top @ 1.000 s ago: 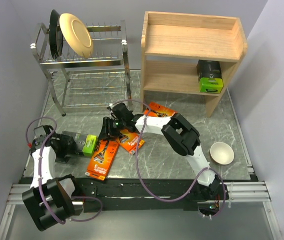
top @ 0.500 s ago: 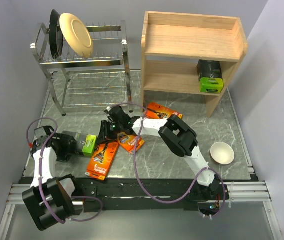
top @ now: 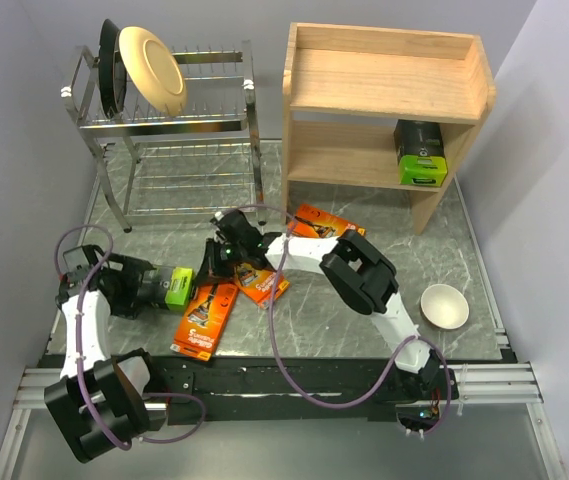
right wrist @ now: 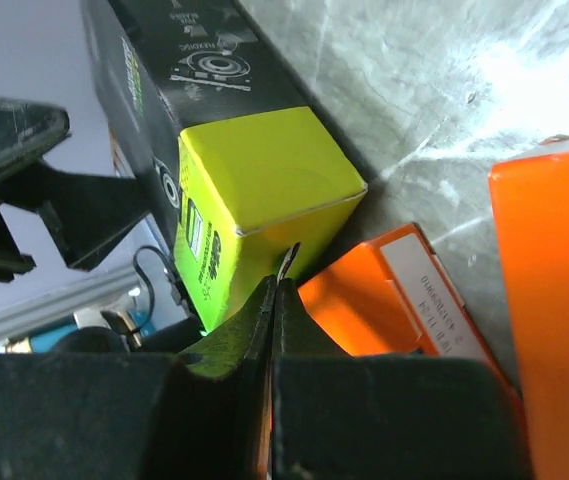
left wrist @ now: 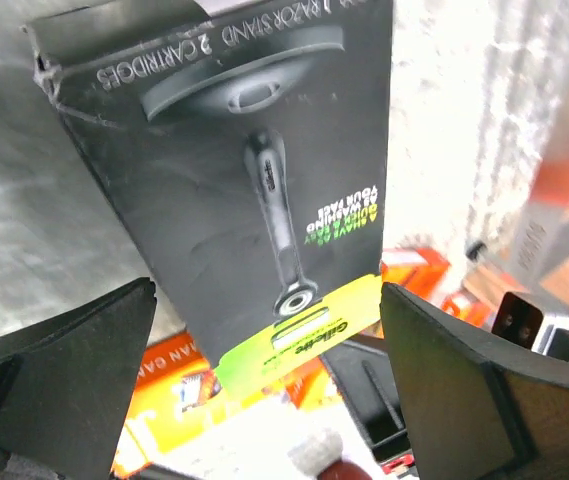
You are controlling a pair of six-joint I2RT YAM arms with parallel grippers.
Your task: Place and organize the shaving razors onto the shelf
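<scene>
Shelf (top: 309,100), upper right: one black razor pack (top: 422,152) stowed; lower left: second black pack (top: 164,285), three orange packs (top: 204,318) outstanding; left gripper (left wrist: 264,380) released, right gripper (right wrist: 276,300) clenched

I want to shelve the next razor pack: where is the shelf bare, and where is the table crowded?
On the shelf, the top tier is bare, and so is the lower tier left of the black pack. Crowded: front-left table, where orange packs lie bunched.

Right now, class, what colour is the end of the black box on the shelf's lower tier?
Lime green, on the box; the top view shows it best.
</scene>
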